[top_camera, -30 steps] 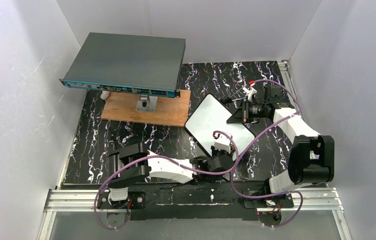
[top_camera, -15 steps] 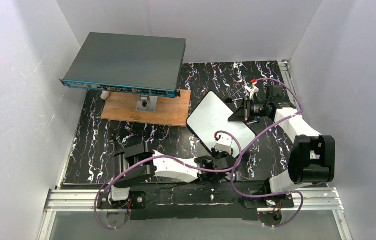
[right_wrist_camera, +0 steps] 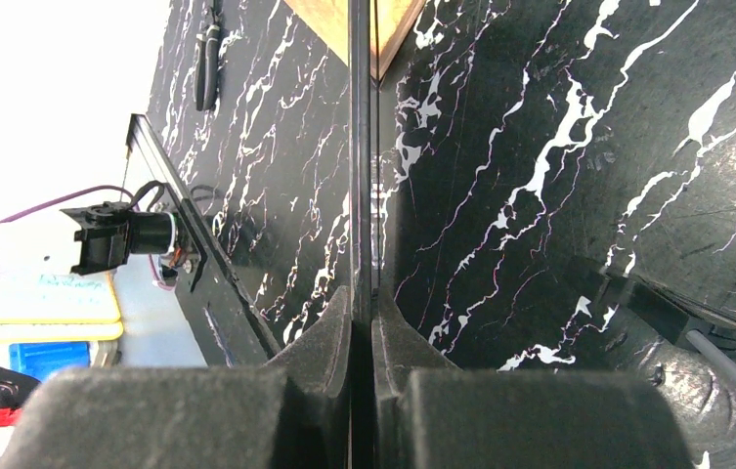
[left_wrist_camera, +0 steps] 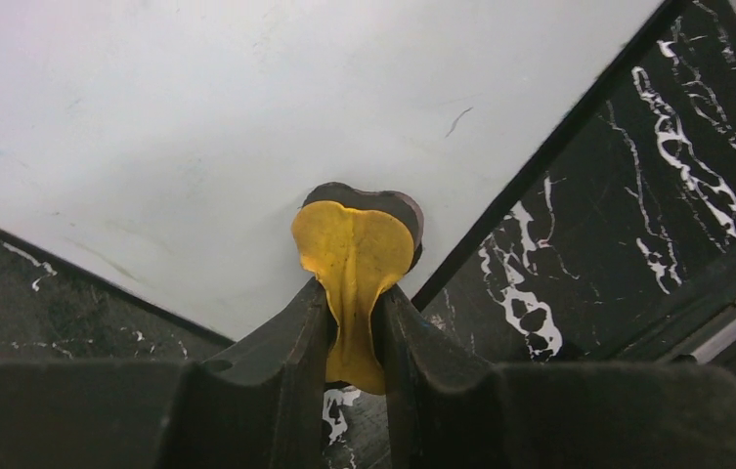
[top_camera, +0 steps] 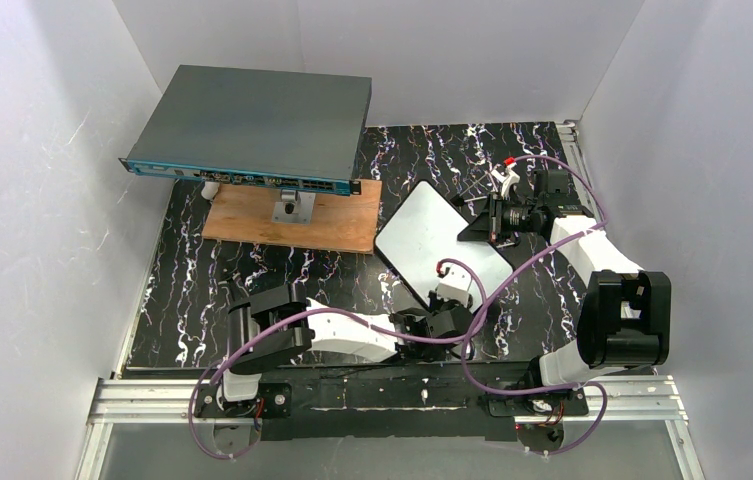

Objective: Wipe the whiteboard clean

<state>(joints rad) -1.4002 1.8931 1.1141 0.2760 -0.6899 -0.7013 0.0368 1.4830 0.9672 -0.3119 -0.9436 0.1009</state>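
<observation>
Top external view: the whiteboard (top_camera: pixel 439 240) sits askew, right of the centre of the bench (top_camera: pixel 252 285) and just beside the right end of a wooden plank (top_camera: pixel 292 218); a grey box (top_camera: pixel 257 125) occupies the far left corner. The right pincer (top_camera: pixel 487 222) is closed on the whiteboard's far right edge, seen in the right wrist view as a thin dark line clamped between the fingers. The left pincer (top_camera: pixel 449 300) is closed on a yellow pad (left_wrist_camera: pixel 352 256), which presses against the white face near the whiteboard's near corner. That face looks almost unmarked in the left wrist view
</observation>
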